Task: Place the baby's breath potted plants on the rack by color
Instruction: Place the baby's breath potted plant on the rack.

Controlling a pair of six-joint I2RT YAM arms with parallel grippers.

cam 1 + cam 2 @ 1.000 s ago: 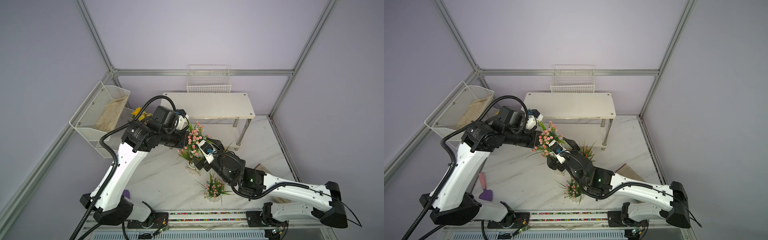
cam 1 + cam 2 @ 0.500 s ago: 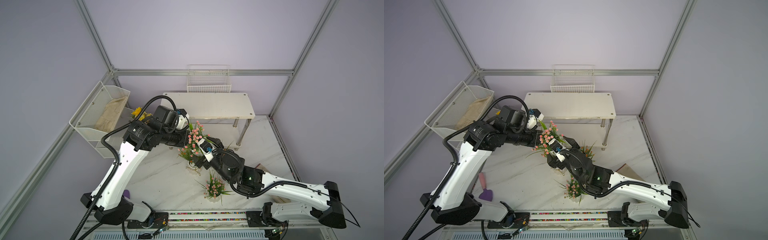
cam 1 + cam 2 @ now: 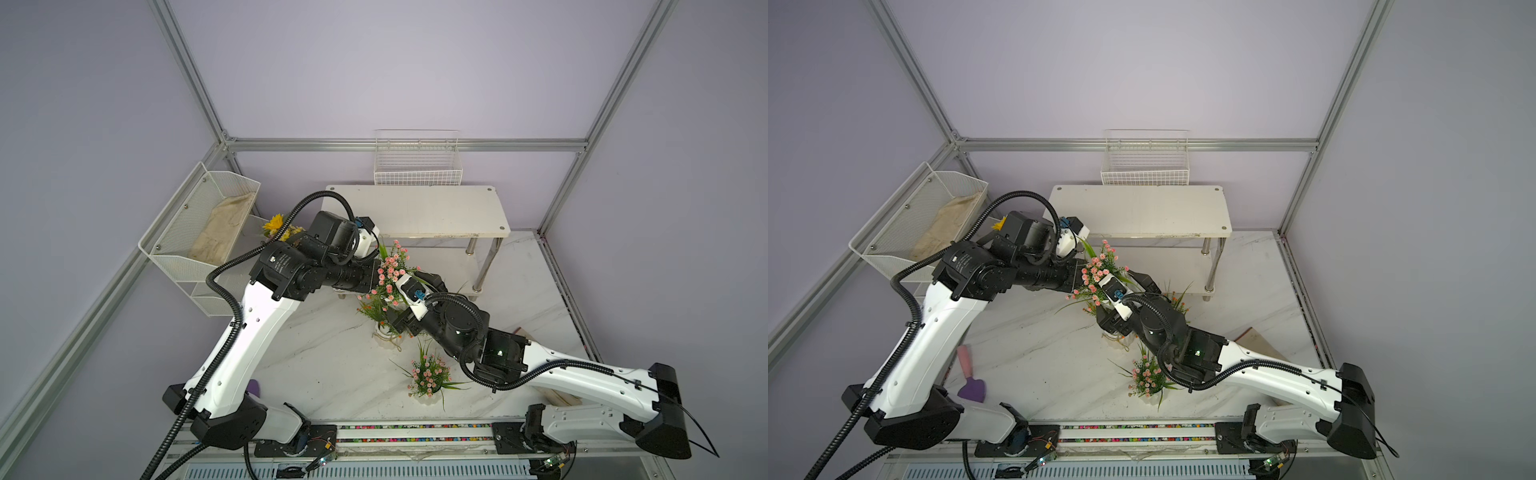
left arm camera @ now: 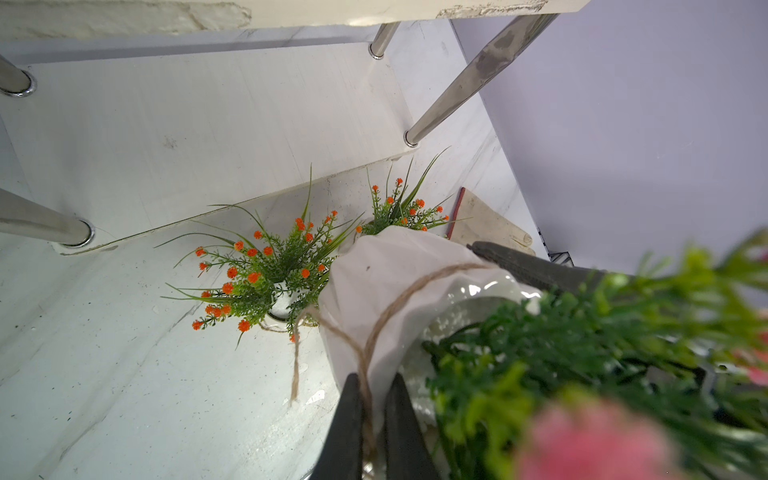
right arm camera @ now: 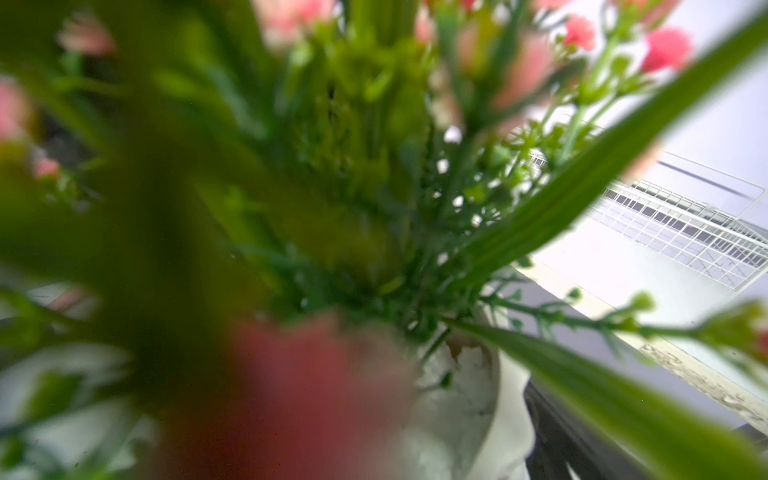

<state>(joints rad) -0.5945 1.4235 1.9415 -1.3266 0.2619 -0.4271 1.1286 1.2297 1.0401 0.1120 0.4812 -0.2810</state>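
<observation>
A baby's breath potted plant with pink flowers hangs tilted above the table, in front of the rack. My left gripper is shut on the twine tied round its white pot. My right gripper is open. One of its fingers lies along the pot's far side, and leaves fill the right wrist view. Two orange plants stand on the table by the rack's lower board. Another pink plant stands near the front.
A white mesh wall basket holding a cloth hangs at the left, with a yellow bouquet beside it. A white wire basket hangs behind the rack. A purple shovel lies front left and a beige flat piece lies on the right.
My right gripper has crept slightly toward the rear, closer in on the held pink plant. The left arm and the plant have hardly moved.
</observation>
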